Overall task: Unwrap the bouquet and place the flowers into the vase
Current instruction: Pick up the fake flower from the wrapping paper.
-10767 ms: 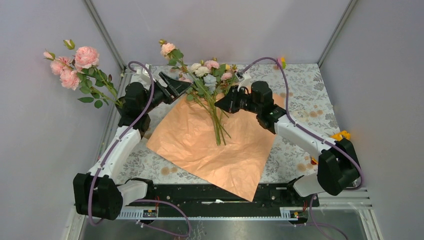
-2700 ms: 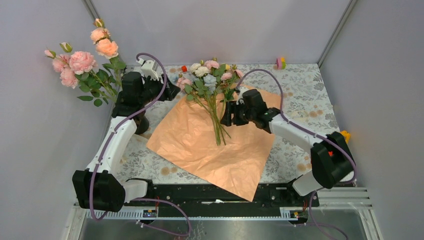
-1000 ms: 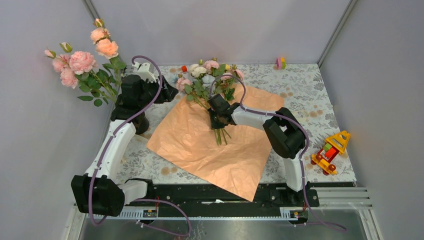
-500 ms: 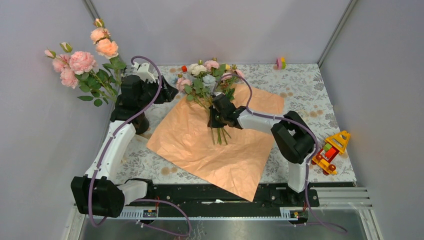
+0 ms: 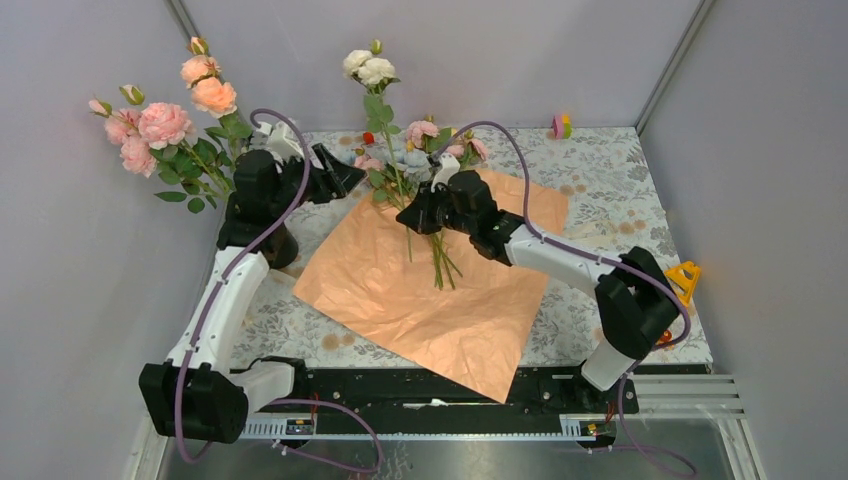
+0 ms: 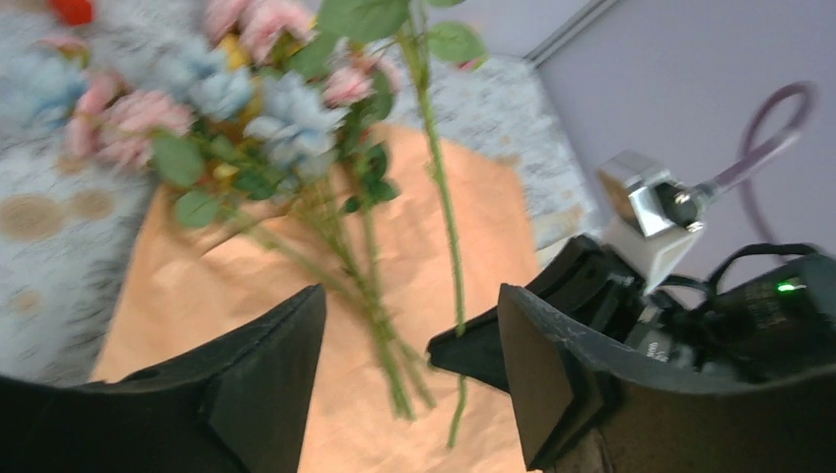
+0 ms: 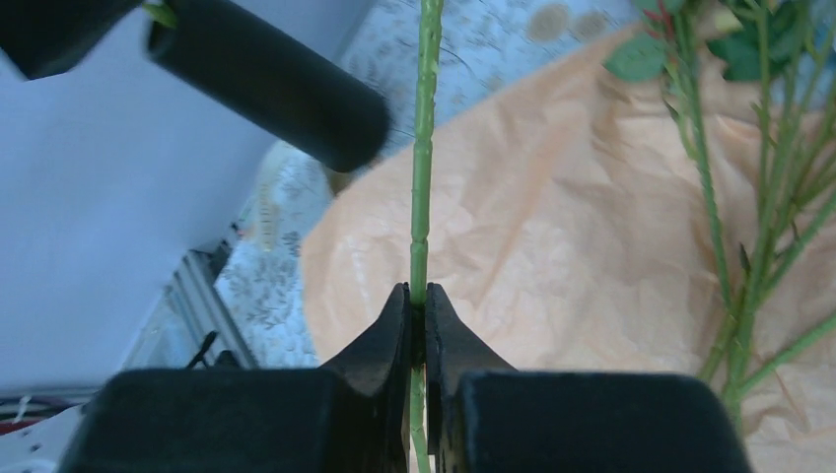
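Single cream-headed rose (image 5: 368,68), held upright and clear of the loose flowers (image 5: 420,150), above the far part of the unfolded wrapping paper (image 5: 430,300). Its thin green stem runs down from the head to the right gripper (image 7: 416,294), whose jaws are pressed together on the stem a little above its lower end, with the tip hanging free below the fingers. The other unwrapped flowers lie flat on the paper just right of the held stem, stems pointing toward the arm bases. Their pink and pale blue heads sit at the paper's far edge, over the patterned table cover (image 5: 600,190). The paper lies spread out, peach side up, in the middle of the table. The vase (image 7: 266,84), a plain black cylinder, appears in the right wrist view beyond the held stem and apart from it. In the top view it stands at the table's left side, mostly hidden by the left arm, and pink and peach roses (image 5: 165,120) rise from it out over the left edge. The left gripper (image 6: 409,296) hovers between the vase and the loose flowers, facing the held stem, jaws spread wide with nothing gripped. Small coloured blocks (image 5: 560,125) sit at the far edge, and a yellow toy (image 5: 686,275) shows at the right edge behind the right arm.
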Robot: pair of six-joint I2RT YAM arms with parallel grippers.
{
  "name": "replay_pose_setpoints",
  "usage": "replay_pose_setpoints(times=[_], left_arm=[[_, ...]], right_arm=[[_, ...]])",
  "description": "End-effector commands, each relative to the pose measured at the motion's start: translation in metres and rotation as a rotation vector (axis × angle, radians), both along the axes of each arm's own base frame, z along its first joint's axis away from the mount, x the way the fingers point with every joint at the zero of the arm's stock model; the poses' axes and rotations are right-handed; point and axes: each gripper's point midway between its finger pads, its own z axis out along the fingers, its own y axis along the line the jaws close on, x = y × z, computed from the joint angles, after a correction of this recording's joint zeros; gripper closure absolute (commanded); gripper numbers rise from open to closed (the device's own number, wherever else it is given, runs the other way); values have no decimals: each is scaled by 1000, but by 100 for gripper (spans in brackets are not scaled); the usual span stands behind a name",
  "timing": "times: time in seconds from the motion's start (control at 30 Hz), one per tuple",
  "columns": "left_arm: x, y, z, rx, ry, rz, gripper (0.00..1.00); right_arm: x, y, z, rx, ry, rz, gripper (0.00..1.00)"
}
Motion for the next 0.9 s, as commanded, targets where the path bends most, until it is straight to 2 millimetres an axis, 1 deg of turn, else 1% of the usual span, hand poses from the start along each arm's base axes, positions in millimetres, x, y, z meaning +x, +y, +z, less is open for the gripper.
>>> replay_pose_setpoints(times=[0.0, 0.13, 0.3, 0.37, 0.5, 0.57, 0.63, 0.7, 0.77, 0.87], left_arm=[[-29, -26, 92, -247, -223, -144, 29], [-47, -38, 130, -371, -298, -244, 23], [-57, -43, 152, -447, -334, -304, 19], [-60, -44, 158, -472, -352, -323, 18], [-71, -48, 172, -529, -394, -397, 18], [-71, -50, 171, -546, -383, -421, 18], [-69, -50, 168, -561, -366, -423, 23], [-68, -51, 166, -572, -358, -424, 31], [-67, -51, 164, -576, -350, -422, 42], [-68, -51, 163, -577, -347, -421, 53]], right_arm=[[-26, 9, 94, 197, -231, 148, 100], [-56, 8, 131, 256, -296, 286, 100], [-89, 5, 158, 333, -321, 413, 100], [-99, 4, 163, 344, -315, 463, 100], [-111, 4, 165, 357, -292, 526, 100], [-117, 4, 166, 359, -286, 550, 100], [-120, 3, 166, 359, -281, 565, 100], [-123, 3, 165, 358, -278, 576, 100], [-125, 2, 166, 354, -275, 587, 100], [-126, 3, 163, 348, -264, 594, 100]])
